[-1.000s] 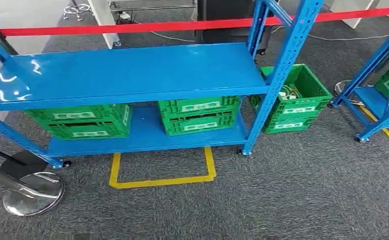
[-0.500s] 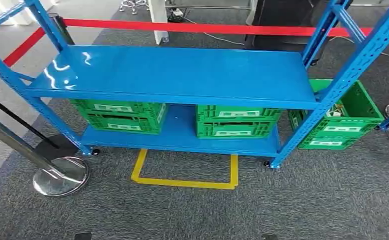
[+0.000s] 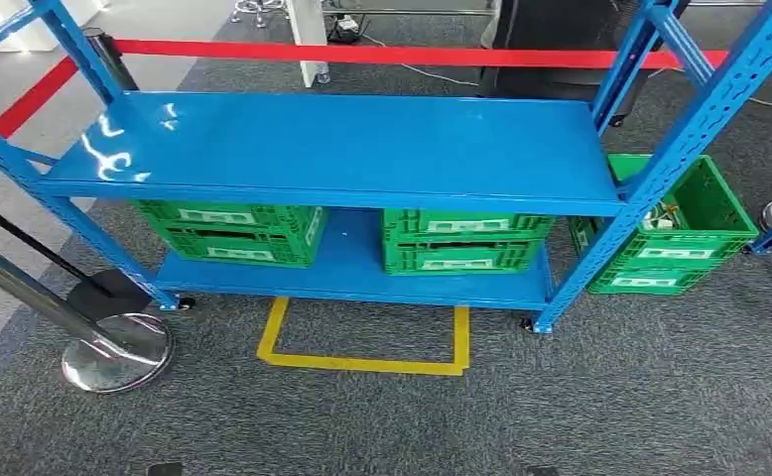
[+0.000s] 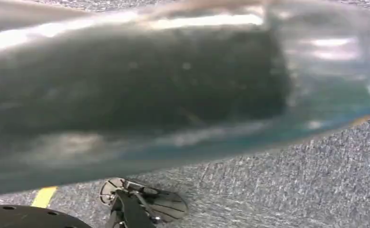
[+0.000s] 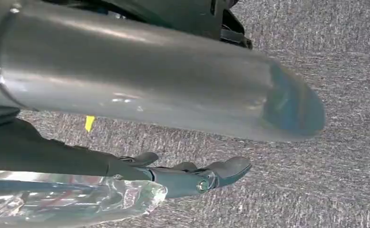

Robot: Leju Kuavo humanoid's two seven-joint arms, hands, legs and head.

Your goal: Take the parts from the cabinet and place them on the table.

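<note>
You've fetched nothing yet: 4 crates sit under the rack; I can't tell either hand's state.

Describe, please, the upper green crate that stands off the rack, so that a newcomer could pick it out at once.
Find the blue rack with its two shelves. Four green crates sit on its lower shelf; this green crate tops a stack of two on the grey carpet just past the rack's right-hand post. Unlike the shelved four, its open top shows, with small pale parts inside.
</note>
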